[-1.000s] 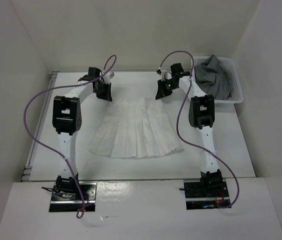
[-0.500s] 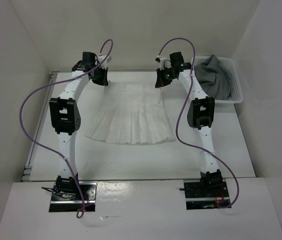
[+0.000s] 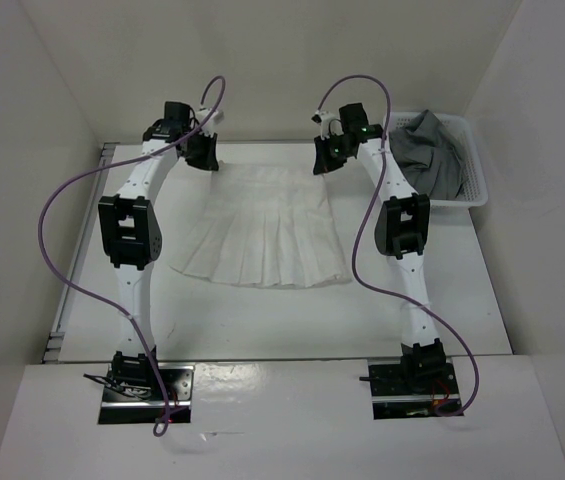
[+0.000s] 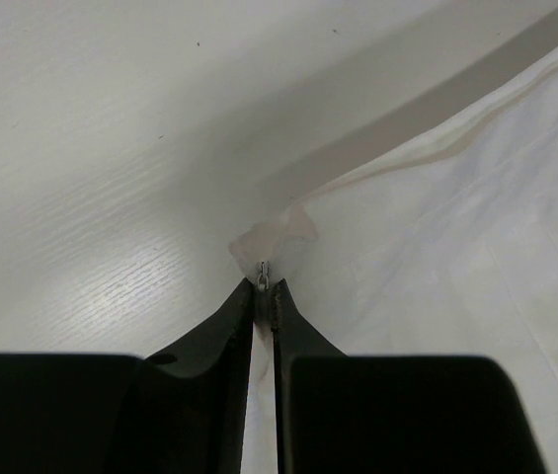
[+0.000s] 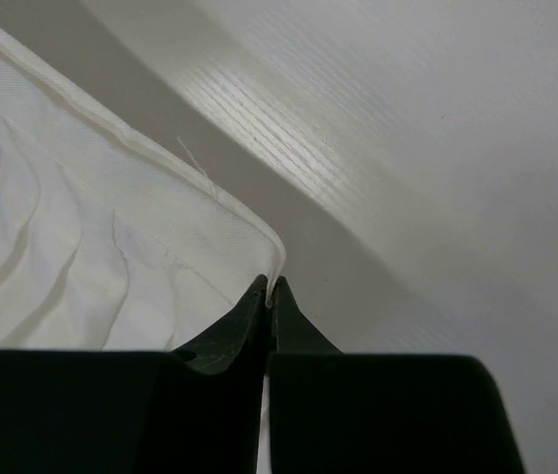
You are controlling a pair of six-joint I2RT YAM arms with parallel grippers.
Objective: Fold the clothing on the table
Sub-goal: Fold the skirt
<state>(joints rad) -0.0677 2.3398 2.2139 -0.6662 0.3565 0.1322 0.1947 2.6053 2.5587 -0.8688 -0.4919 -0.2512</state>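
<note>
Two waistband corners of the pleated skirt are clamped in the left gripper and right gripper at 12 o'clock on the tabletop, hem toward 6, seemingly pulling it flat for folding.

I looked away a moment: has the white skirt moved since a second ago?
Yes. The skirt has slid toward the far edge of the table; its waistband now lies level with the basket.
</note>
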